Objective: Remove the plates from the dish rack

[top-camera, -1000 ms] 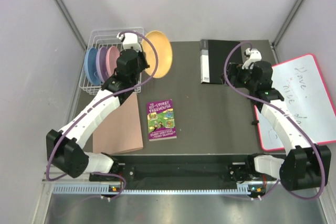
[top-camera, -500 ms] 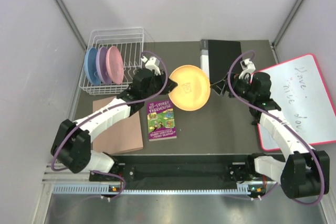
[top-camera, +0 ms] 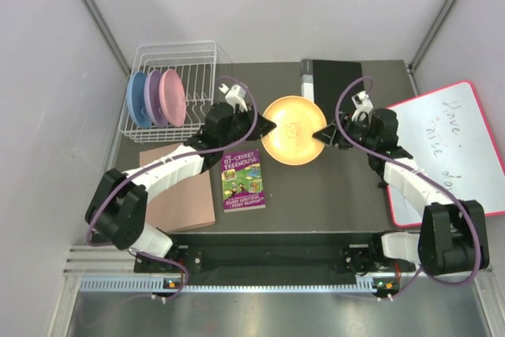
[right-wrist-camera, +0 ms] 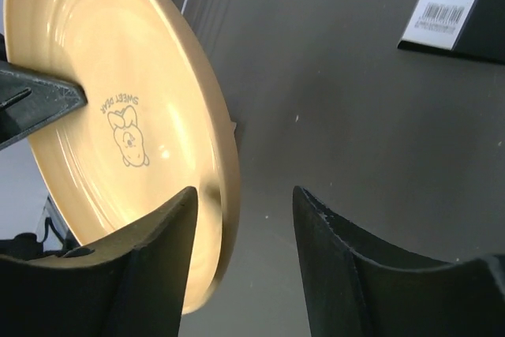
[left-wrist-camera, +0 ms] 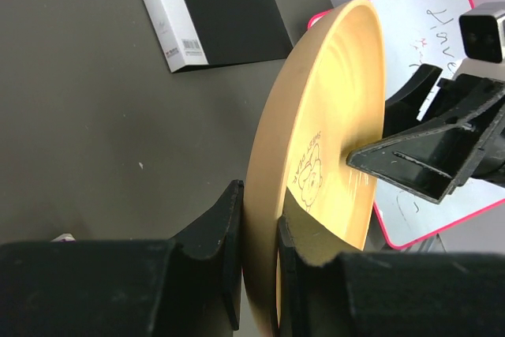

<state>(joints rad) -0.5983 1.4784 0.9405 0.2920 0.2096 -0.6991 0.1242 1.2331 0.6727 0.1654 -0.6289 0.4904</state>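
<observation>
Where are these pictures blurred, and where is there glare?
Right wrist view: the near rim of the yellow plate is blurred, a bright spot beside its print; the right claw is dark, soft. Left wrist view: the left claw is soft, the print readable. Top view: sharp, evenly lit.

The yellow-orange plate (left-wrist-camera: 316, 140) loses its rim at 6 o'clock in the left wrist view, pinched between the left gripper (left-wrist-camera: 259, 222) fingers and cut by the frame. The right wrist view crops it at 11 o'clock. From above, the pink plate (top-camera: 174, 96) covers most of the purple plate (top-camera: 155, 94) and the light blue plate (top-camera: 136, 99). The whiteboard (top-camera: 458, 155) writing is too small to read.
</observation>
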